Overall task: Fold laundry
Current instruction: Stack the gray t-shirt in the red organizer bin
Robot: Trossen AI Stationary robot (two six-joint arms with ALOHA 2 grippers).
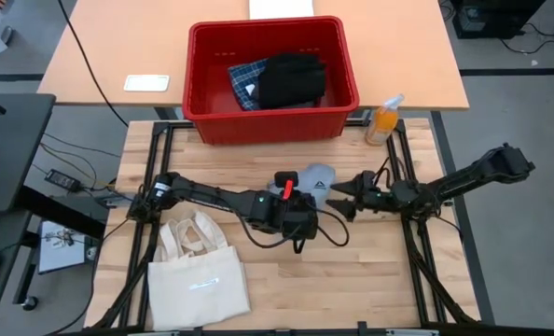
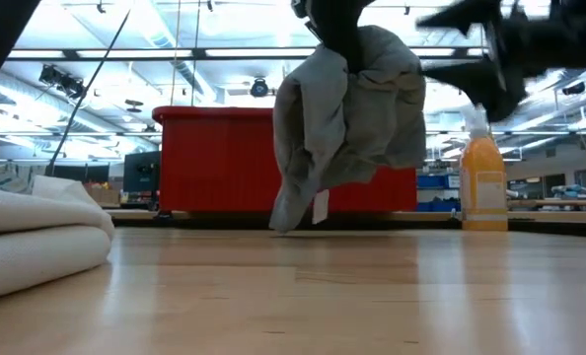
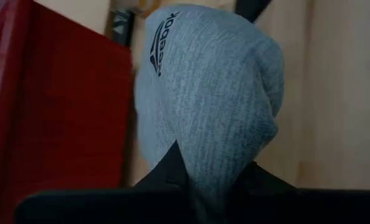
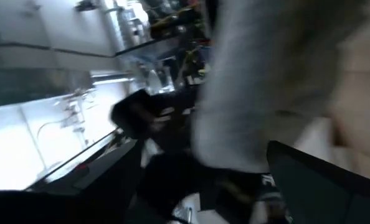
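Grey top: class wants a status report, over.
Left gripper shut on grey top, lifted off the table. Right gripper open beside it. Red bin behind; nothing blocking.

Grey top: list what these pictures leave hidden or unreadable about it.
- Grey top: its shape and sleeves stay hidden in the low view, bunched while hanging from the left gripper.
- Logo: partly legible in the left wrist view, curving around a fold.
- Right gripper: blurred in the right wrist view.
- Clothes in the red bin: piled, count unclear.
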